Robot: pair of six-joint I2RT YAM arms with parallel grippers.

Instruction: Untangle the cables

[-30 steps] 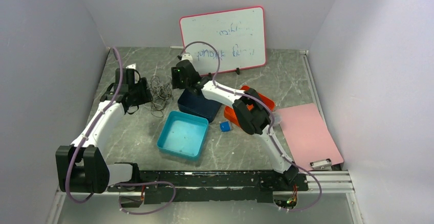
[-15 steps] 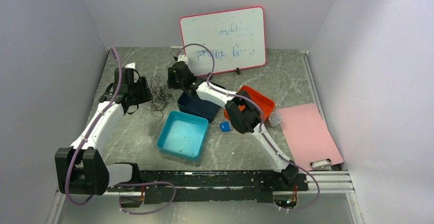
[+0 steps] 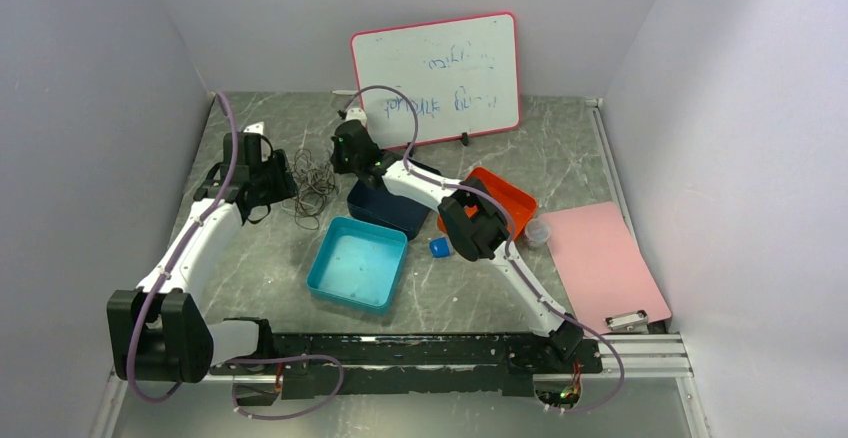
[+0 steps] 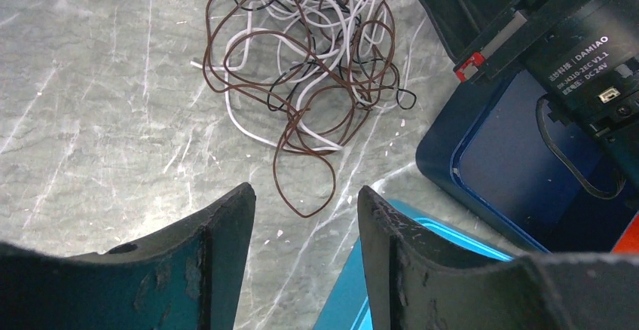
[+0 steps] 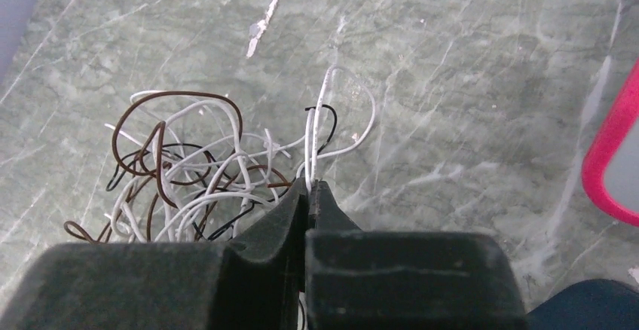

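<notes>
The cables (image 4: 309, 66) lie in one loose knot on the table (image 3: 250, 258), far-left area, between the two grippers. Strands are brown, white and a few black, all very thin and wiry w/ many small loops. Handling, est.: near weightless, springy, and they hold their curl. They prob. snag on each other, so a pull on one strand likely drags the whole knot. Thin and smooth, so one may slip from the pads unless pinched square. Best hold, in my view, is a free end or an outlying loop at the knot's edge, not the dense middle. R gripper (image 5: 309, 188): fingers together, clamped on a white strand at the knot's right-hand edge. That strand rises out of the pinch as a narrow loop, w/ a black one beside it. L gripper (image 4: 305, 198): fingers apart, nothing between them, well up over the table on the knot's left side. A lone brown loop (image 4: 305, 172) hangs out toward its gap and looks a fair pick pt. Obstacles: navy bin (image 4: 490, 157) just beside the knot, w/ the R arm's wrist over it. Teal tray (image 3: 358, 263) is near, its corner close by the L gripper. Whiteboard (image 3: 440, 78) stands behind, so little room to draw strands rearward. Orange tray (image 3: 505, 193) is well apart.
</notes>
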